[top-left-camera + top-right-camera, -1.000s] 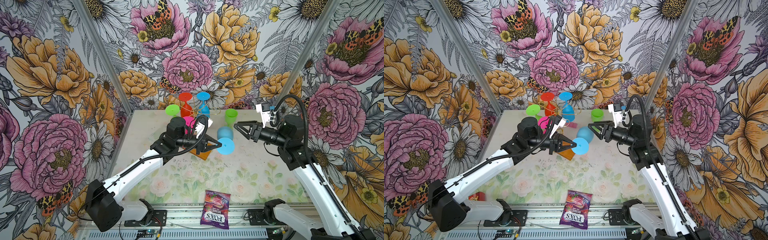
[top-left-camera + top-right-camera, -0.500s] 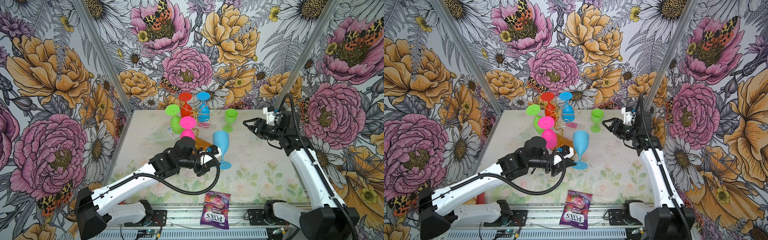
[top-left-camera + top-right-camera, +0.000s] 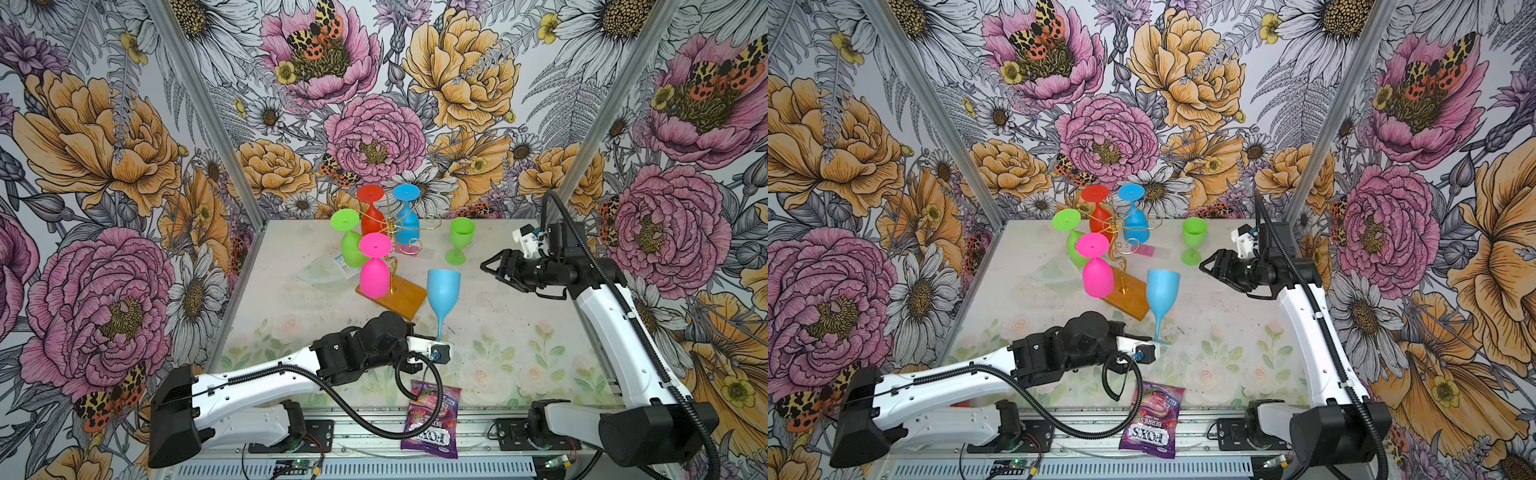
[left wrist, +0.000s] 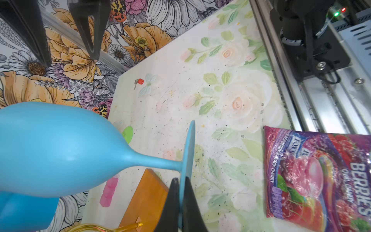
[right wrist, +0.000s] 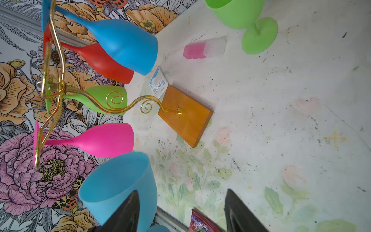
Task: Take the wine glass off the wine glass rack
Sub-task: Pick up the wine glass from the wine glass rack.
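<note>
**Flowered cell: pale blue glass is off the rack**

Flowered wallpaper [image 3: 104,145] on three sides; pale printed table [image 3: 519,324]. Rack [image 3: 403,299] stands mid-table toward the far side, with four hung glasses [image 3: 374,276] bowl-down on its wire. Pale blue glass [image 3: 444,286] is upright, free of the wire, just right of the wooden base [image 3: 1129,297]. Left gripper [image 4: 181,180] pinches its foot. Foot-to-table contact: none. Right gripper [image 3: 492,266] is at the right, jaws wide, empty. Candy bag [image 3: 432,419] overhangs the near edge. Green glass [image 3: 460,235] stands far right.
</note>
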